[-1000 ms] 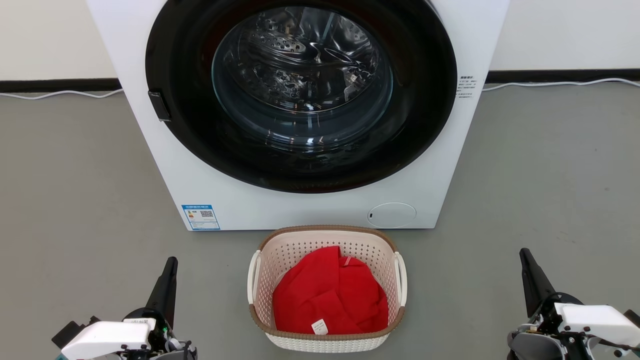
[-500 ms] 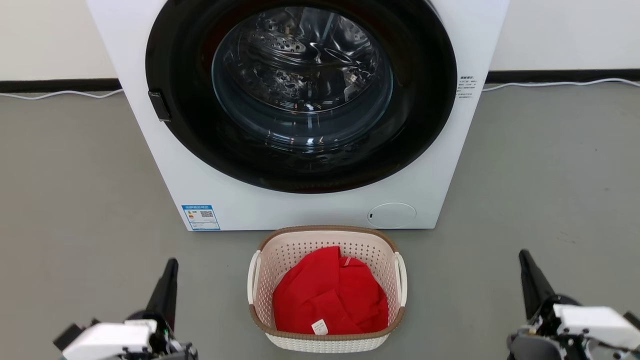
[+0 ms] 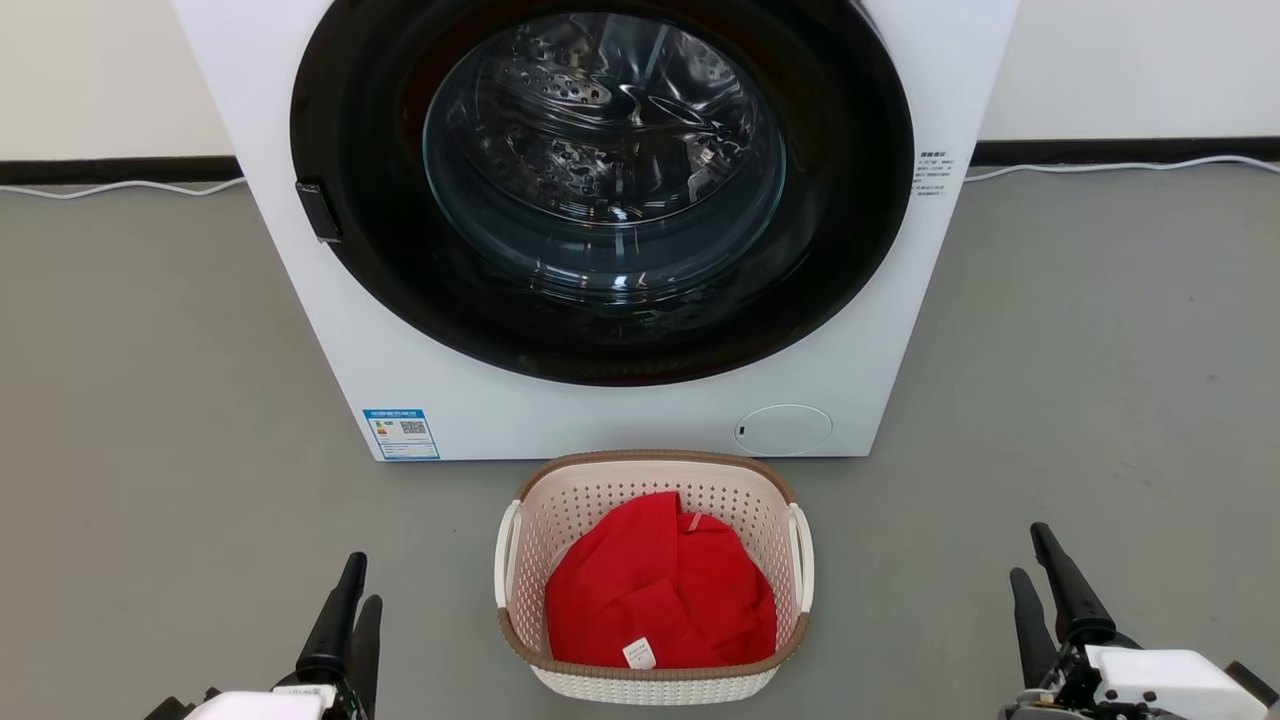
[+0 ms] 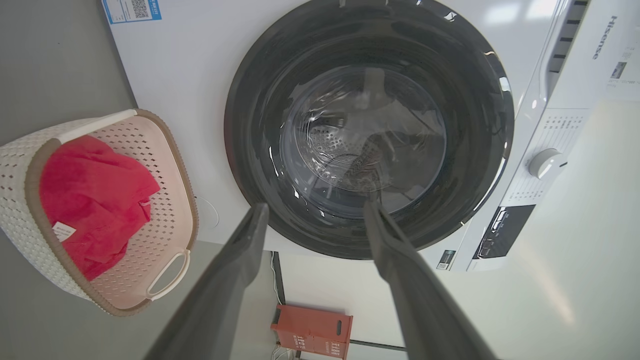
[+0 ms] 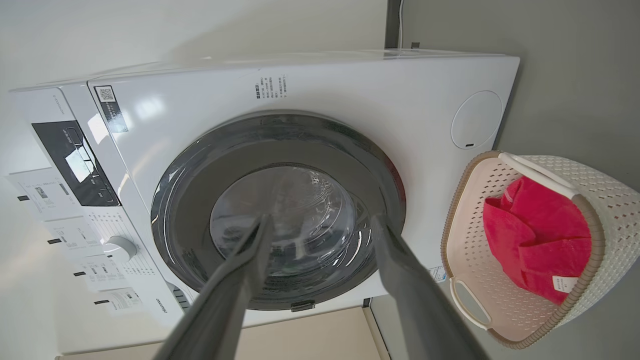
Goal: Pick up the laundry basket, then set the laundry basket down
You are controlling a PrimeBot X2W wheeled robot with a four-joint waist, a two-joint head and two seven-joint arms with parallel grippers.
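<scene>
The laundry basket (image 3: 655, 459) is cream-white and perforated, with a brown rim and two white side handles. It stands on the grey floor just in front of the washing machine and holds a red cloth (image 3: 660, 590). My left gripper (image 3: 360, 590) is open at the lower left, a good way to the left of the basket and apart from it. My right gripper (image 3: 1028, 553) is open at the lower right, also well clear of it. In the left wrist view the basket (image 4: 167, 200) lies left of the open gripper (image 4: 316, 206). In the right wrist view the basket (image 5: 615, 200) lies right of the open gripper (image 5: 322, 219).
A white front-loading washing machine (image 3: 600, 425) with its round dark door (image 3: 600, 190) shut stands right behind the basket. A white cable (image 3: 120, 187) runs along the wall's foot. An orange-red box (image 4: 310, 330) sits beside the machine. Grey floor spreads on both sides of the basket.
Both grippers have gone from shut to open. Both have dropped lower in the head view, toward its bottom edge. The basket and cloth have not moved.
</scene>
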